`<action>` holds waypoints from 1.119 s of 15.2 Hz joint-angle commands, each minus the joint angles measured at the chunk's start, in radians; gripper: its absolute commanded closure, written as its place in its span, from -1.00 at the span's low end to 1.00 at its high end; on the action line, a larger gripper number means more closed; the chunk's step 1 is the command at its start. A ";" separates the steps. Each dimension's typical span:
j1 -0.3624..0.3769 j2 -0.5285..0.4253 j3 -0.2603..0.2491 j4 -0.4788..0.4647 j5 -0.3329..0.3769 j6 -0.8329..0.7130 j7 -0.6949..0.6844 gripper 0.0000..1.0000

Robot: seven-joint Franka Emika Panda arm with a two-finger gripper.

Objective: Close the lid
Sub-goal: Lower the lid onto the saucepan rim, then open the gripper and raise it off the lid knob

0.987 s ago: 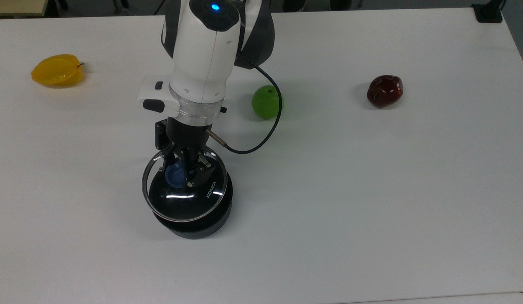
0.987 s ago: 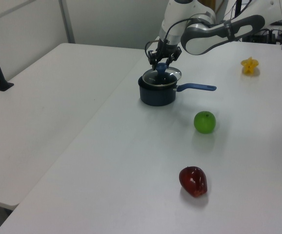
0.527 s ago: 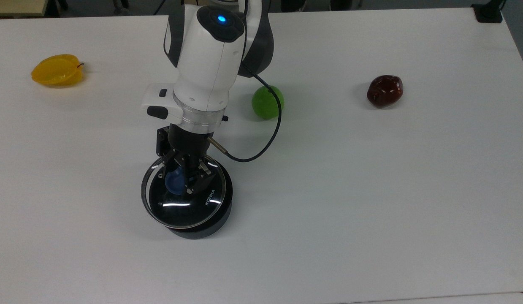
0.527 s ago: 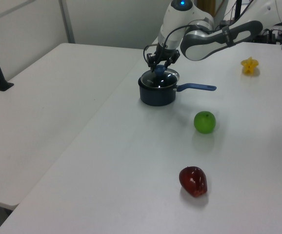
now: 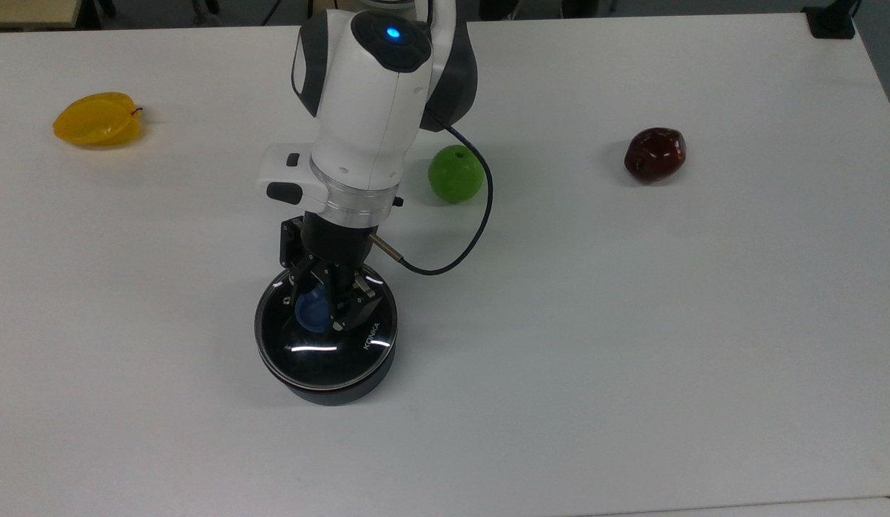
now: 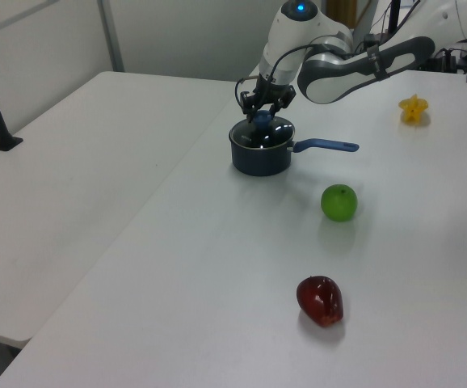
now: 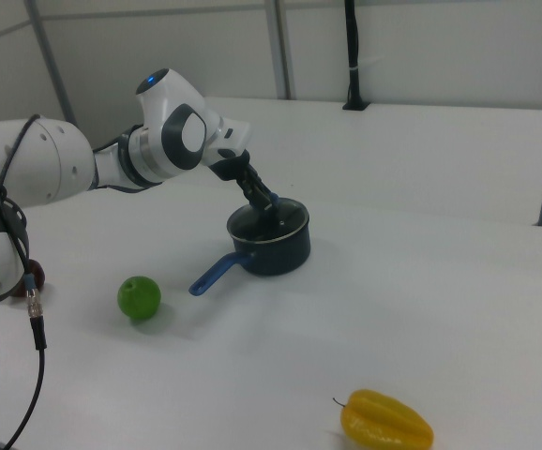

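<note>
The clear glass lid (image 5: 328, 350) with its metal rim and "KONKA" print lies level on the black saucepan (image 5: 335, 392), covering its opening. My gripper (image 5: 320, 313) reaches down from the arm and is shut on the lid's blue knob (image 5: 312, 313), one finger on each side. The left view has the lid (image 6: 267, 135) on the saucepan (image 6: 258, 158), whose blue handle (image 6: 326, 146) points to the left view's right, and the gripper (image 6: 262, 111) sits just above. In the right view the gripper (image 7: 267, 203) stands over the lid (image 7: 263, 225).
On the white table (image 5: 631, 323) lie a yellow starfruit (image 5: 98, 119) at the top view's far left, a green apple (image 5: 455, 174) just behind the arm's cable, and a dark red fruit (image 5: 655, 154) to the right. A black clamp (image 5: 831, 21) sits at the far corner.
The lid, held by the knob, has come down and shifted toward the top view's right. It was hanging off-centre over the saucepan and now sits square on the rim.
</note>
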 commanded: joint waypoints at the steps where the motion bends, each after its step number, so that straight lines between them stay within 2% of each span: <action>1: 0.019 -0.005 -0.012 -0.009 -0.023 0.013 0.045 -0.02; 6: 0.018 0.012 -0.012 -0.008 -0.023 0.016 0.045 -0.06; 9: 0.016 0.010 -0.013 -0.008 -0.022 0.014 0.047 -0.56; 11: 0.013 0.003 -0.013 -0.006 -0.014 0.011 0.047 -0.73; 15: 0.012 -0.045 -0.012 -0.009 0.003 -0.001 0.048 -0.86; 17: 0.010 -0.082 -0.012 -0.011 0.023 -0.022 0.042 -1.00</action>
